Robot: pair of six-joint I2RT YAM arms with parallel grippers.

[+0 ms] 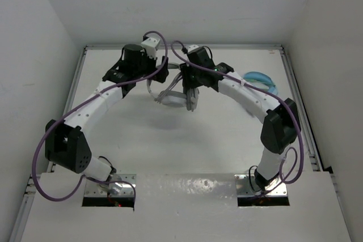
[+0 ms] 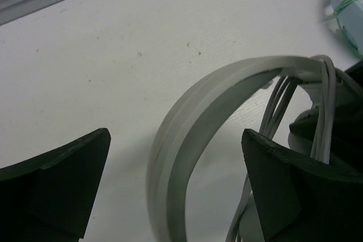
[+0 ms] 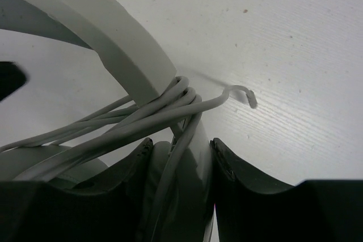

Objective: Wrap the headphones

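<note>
Toward twelve o'clock of the tabletop (image 1: 170,145), the right claw (image 3: 181,151) pinches the headphones (image 1: 173,96) by their cable-wound headband (image 2: 187,117), while the left claw (image 2: 174,140) gapes wide, straddling it untouched.

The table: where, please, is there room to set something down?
The widest bare patch of table is the middle, bordered by the left arm, the right arm and the white headphones. Crowded: far centre, where left pincer and right pincer meet at them, and far right, by the blue headphones.

left end effector (image 2: 176,160): spread wide | right end effector (image 3: 181,160): clamped
</note>
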